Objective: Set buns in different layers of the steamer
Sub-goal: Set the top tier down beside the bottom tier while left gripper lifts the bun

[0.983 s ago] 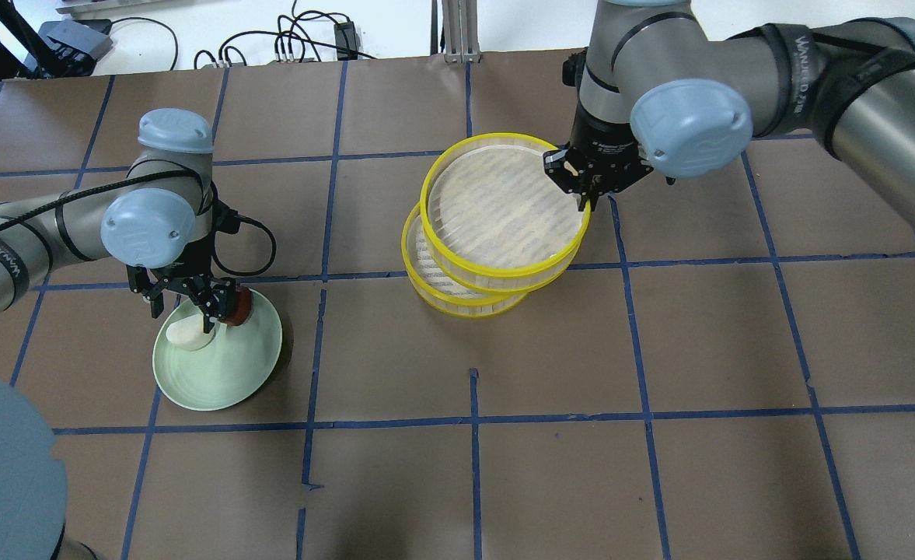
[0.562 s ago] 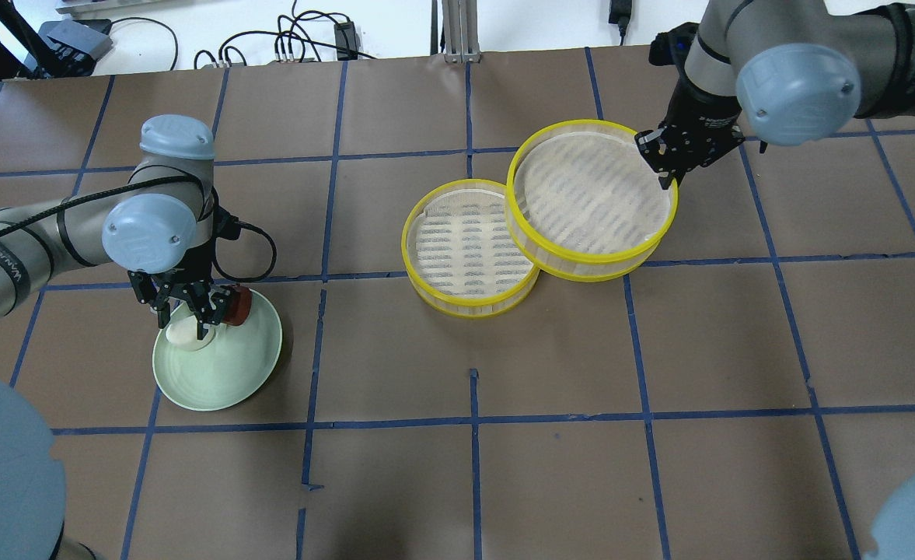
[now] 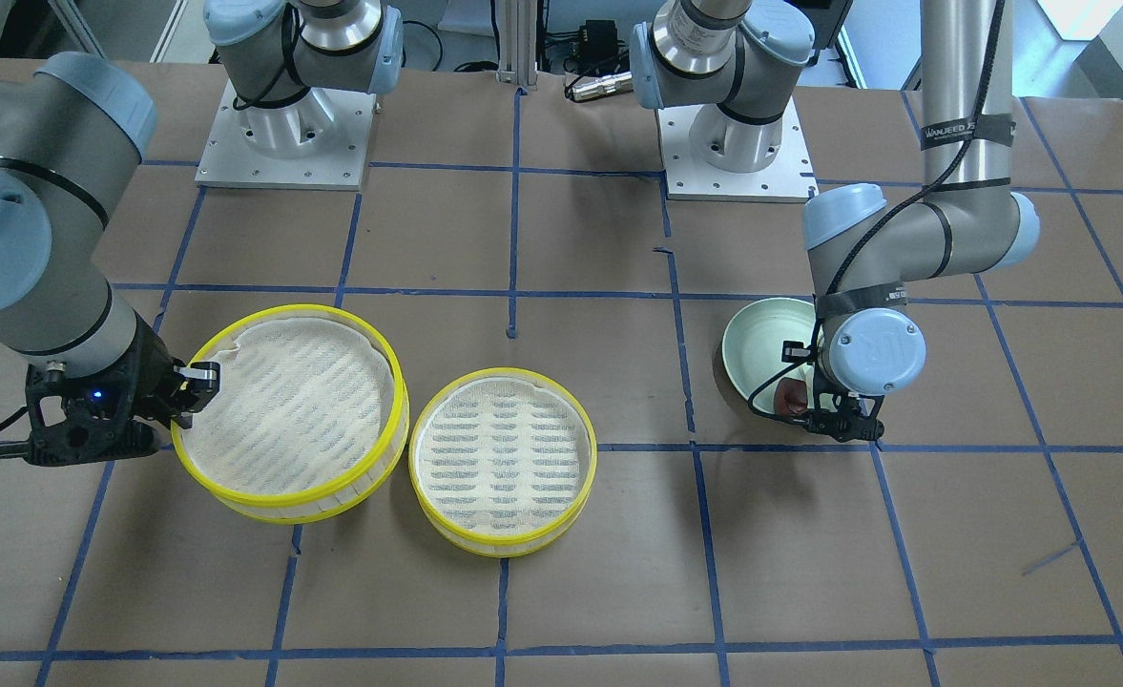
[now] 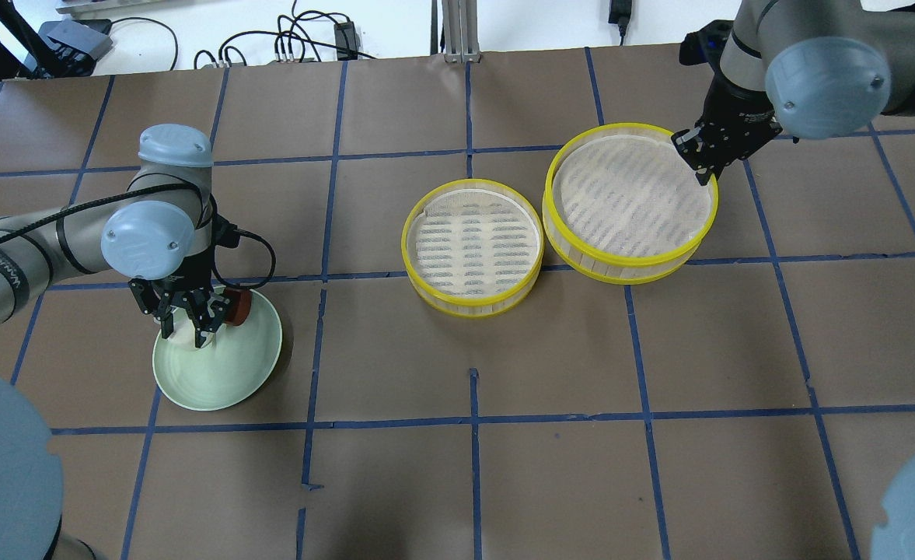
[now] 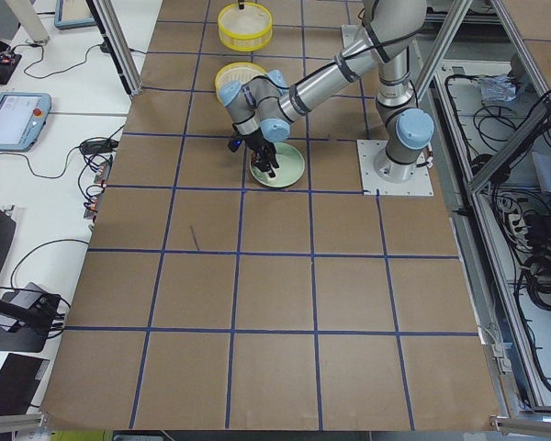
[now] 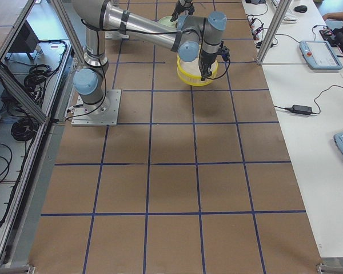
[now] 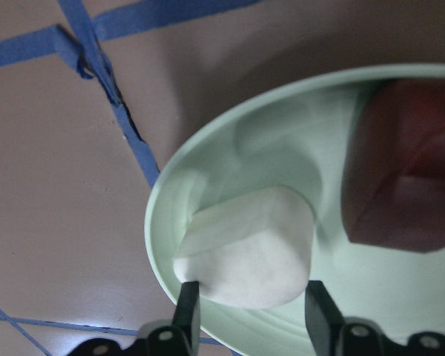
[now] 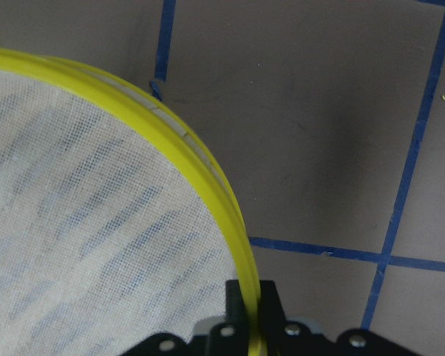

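Overhead exterior shows the right tray (image 4: 581, 250), stacked askew on the other tray (image 4: 418, 274) a second ago, now just beside it toward the table's right edge, its rim pinched by the right gripper (image 4: 704, 161). Both trays lie bare, ready for buns. Near the left edge the left gripper (image 4: 185, 333) straddles the white bun (image 7: 248, 248) on the green plate (image 4: 233, 383), fingers spread, the brown bun (image 7: 404, 178) alongside.

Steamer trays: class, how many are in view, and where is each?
2. The first tray sits near the middle of the table. The second tray is beside it, on the robot's right, its rim gripped by the right end effector. None seems hidden.
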Robot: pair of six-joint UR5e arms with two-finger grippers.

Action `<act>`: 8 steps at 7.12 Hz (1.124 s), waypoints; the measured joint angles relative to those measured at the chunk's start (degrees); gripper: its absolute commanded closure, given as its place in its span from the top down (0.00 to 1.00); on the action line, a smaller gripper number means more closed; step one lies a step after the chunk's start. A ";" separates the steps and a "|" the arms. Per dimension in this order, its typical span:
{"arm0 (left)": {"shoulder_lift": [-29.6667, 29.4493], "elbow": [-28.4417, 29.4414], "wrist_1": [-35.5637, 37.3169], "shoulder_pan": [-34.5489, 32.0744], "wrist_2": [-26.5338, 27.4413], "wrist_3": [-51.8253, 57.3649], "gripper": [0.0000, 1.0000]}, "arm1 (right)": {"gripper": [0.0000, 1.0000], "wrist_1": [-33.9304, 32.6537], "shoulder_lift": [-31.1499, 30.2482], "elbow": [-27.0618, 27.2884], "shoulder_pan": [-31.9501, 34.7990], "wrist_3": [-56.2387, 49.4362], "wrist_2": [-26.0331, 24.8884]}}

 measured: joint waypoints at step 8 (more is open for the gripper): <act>11.10 3.56 7.48 -8.71 -5.13 -0.70 0.02 | 0.07 0.00 -0.32 0.05 -0.07 0.67 -0.28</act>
